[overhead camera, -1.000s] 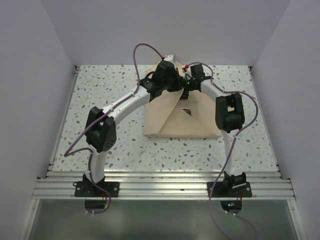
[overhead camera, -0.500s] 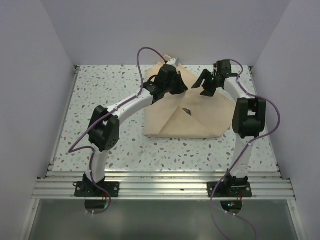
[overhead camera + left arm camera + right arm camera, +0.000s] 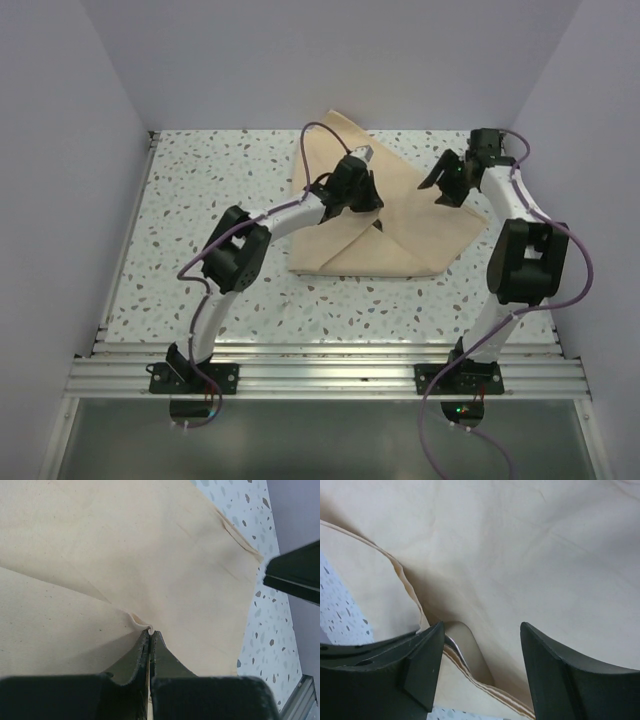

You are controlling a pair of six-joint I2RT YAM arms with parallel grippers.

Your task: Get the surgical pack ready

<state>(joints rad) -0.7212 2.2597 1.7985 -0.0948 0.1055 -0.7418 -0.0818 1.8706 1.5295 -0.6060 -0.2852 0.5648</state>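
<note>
The tan wrap sheet (image 3: pixel 345 250) lies folded over the middle of the table, with flaps spreading to the far side and to the right. My left gripper (image 3: pixel 373 207) is over the middle of the pack. In the left wrist view it (image 3: pixel 150 632) is shut on a small pinched fold of the wrap (image 3: pixel 150 555). My right gripper (image 3: pixel 443 188) is open at the wrap's right flap. In the right wrist view its jaws (image 3: pixel 482 630) stand wide apart over the wrap (image 3: pixel 520 545), with a shiny metal rim (image 3: pixel 451 646) peeking from under a fold. Instruments and gauze are hidden.
The speckled table (image 3: pixel 200 200) is walled on the left, far and right sides. An aluminium rail (image 3: pixel 320 375) runs along the near edge. Purple cables loop above both arms. The right arm's black body (image 3: pixel 295 575) shows at the right of the left wrist view.
My left gripper came down and moved a little toward the near side, drawing the pinched wrap over the middle. My right gripper swung out to the right, away from the left one.
</note>
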